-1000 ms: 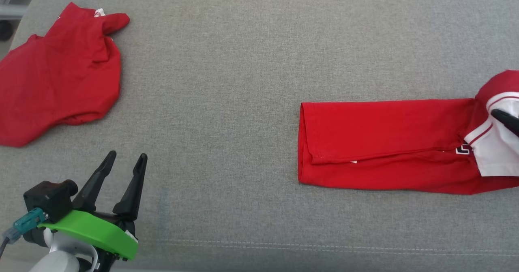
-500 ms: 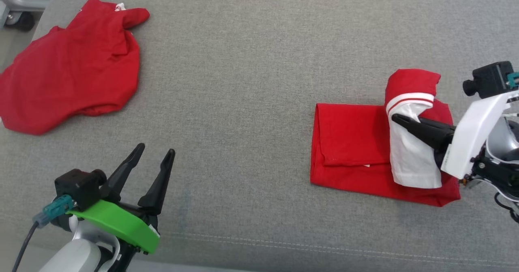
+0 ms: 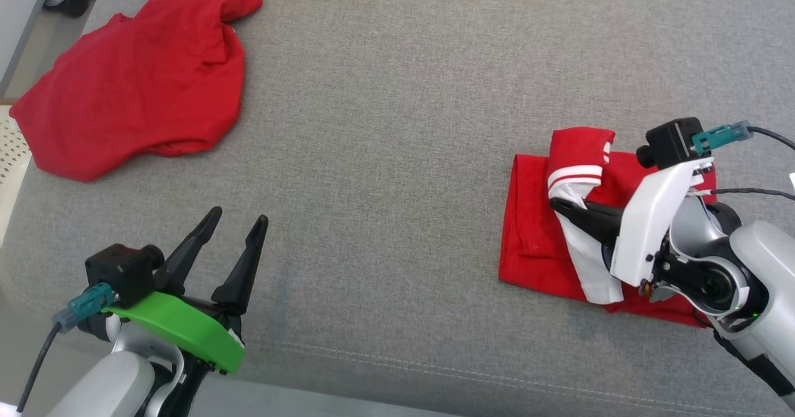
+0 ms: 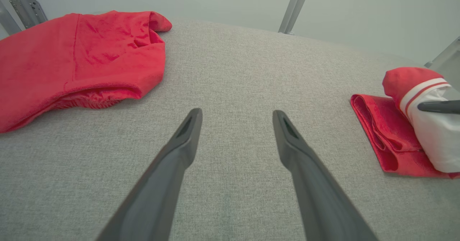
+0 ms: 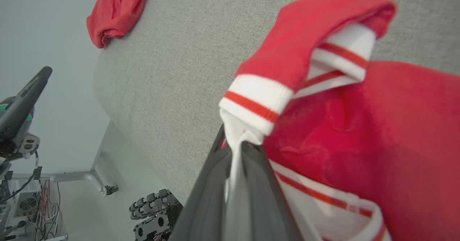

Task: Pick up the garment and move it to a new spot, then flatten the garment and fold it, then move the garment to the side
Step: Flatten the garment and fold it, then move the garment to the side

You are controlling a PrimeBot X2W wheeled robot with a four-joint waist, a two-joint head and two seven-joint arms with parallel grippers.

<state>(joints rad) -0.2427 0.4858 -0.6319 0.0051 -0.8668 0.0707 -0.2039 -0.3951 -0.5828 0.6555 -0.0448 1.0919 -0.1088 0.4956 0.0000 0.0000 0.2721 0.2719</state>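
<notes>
Now the soft, light red shirt [image 3: 528,237] lies folded on the grey cushion's [image 3: 385,156] right side, the right gripper [image 3: 558,205] pinches its floppy white sleeve [image 3: 590,265], a good place to hold, and the left gripper [image 3: 238,215] hangs spread wide, empty.

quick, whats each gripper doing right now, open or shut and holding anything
left gripper: open, holding nothing.
right gripper: shut on the white part of the folded garment.

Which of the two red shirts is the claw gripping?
The folded shirt with white striped trim, pinched by the right gripper. The plain crumpled shirt lies apart, untouched.
</notes>
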